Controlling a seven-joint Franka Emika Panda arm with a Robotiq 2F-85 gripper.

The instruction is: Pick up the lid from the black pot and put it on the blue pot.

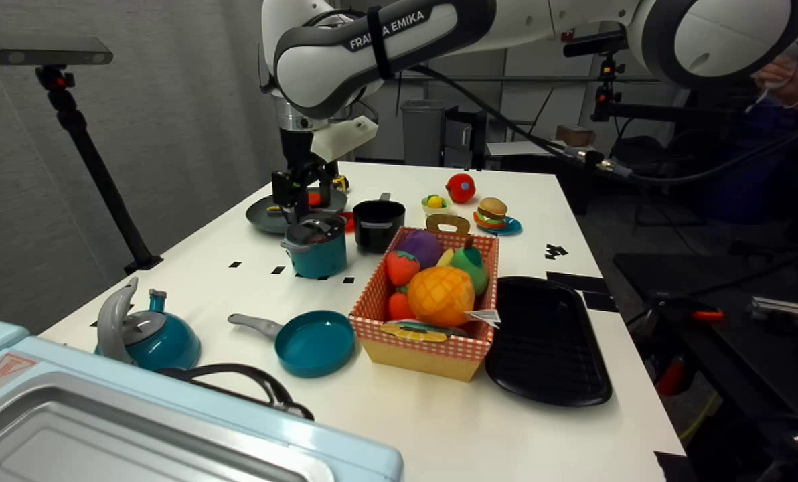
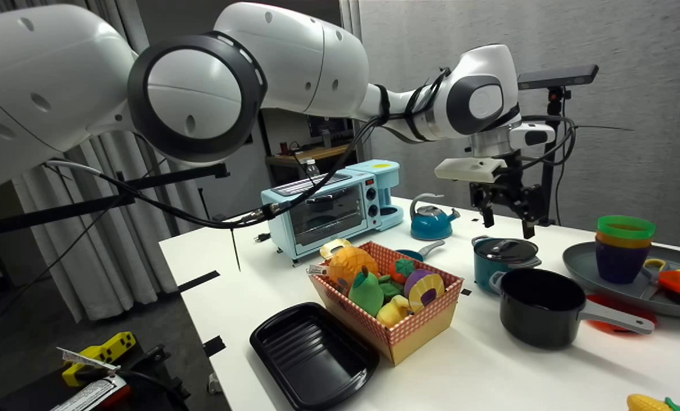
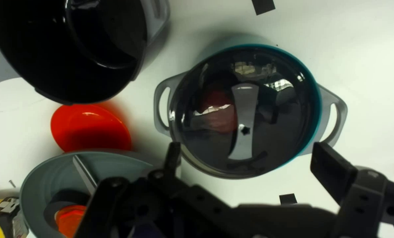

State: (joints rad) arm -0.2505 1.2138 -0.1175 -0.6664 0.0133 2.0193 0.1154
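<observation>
The dark, see-through lid (image 1: 315,229) lies on top of the blue pot (image 1: 318,259). In an exterior view the lid (image 2: 506,249) and blue pot (image 2: 486,269) also show. In the wrist view the lid (image 3: 279,138) fills the teal rim (image 3: 318,96), its grey handle upward. The black pot (image 2: 539,319) stands beside the blue pot, open on top with no lid. It also shows in the other views (image 1: 379,224) (image 3: 28,62). My gripper (image 2: 508,227) is open and empty, pointing down above the lid and apart from it. In the wrist view its fingers (image 3: 246,147) are wide apart.
A fruit basket (image 2: 431,334) and a black tray (image 2: 311,354) stand near the pots. A grey plate (image 2: 579,265) with stacked cups (image 2: 619,257) and a red bowl (image 3: 91,129) lie close by. The teal frying pan (image 1: 315,341), kettle (image 1: 165,338) and toaster oven (image 2: 334,211) stand farther along.
</observation>
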